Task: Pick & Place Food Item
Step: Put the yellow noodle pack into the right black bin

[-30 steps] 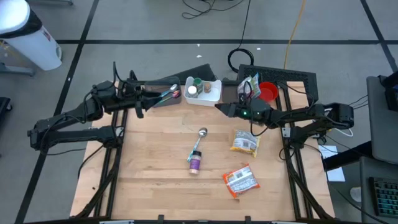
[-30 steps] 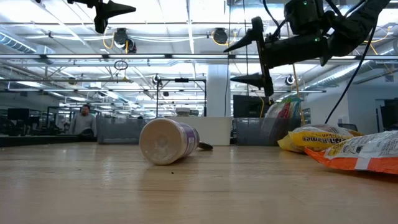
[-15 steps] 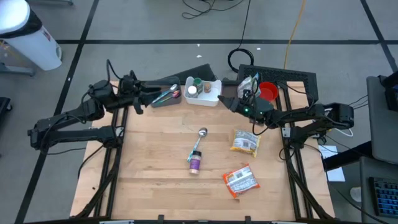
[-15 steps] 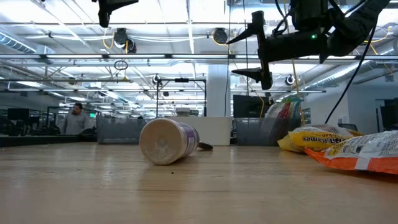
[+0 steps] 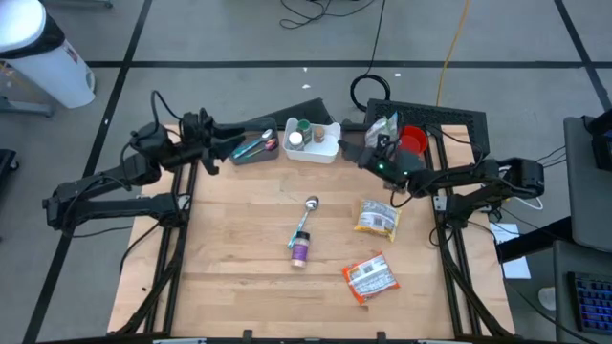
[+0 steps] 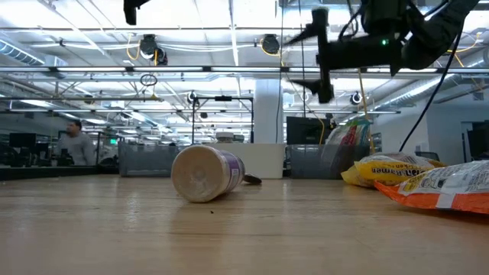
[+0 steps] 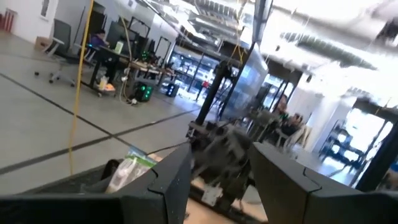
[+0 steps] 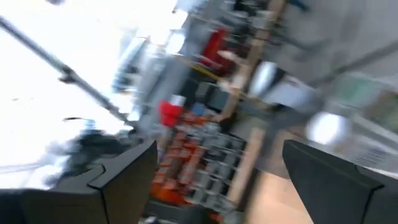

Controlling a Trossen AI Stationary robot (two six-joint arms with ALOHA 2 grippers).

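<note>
A purple-and-white bottle lies on its side mid-table, also seen in the low view, with a spoon just beyond it. A yellow snack bag and an orange snack bag lie flat on the right half. My left gripper hangs high over the grey utensil tray, open, with nothing between its fingers. My right gripper hovers high near the white tray, wide open and empty; in the low view it is well above the table.
The white tray holds small jars at the far edge. A red cup and a green-topped bag stand on the dark stand at the far right. A person walks in the room behind. The near edge of the wooden table is bare.
Both grippers have tipped their fingers upward from roughly level and risen slightly, staying over the far edge. The right gripper has also rolled a little and drawn toward the far edge. Neither has changed its opening. Nothing on the table has moved.
</note>
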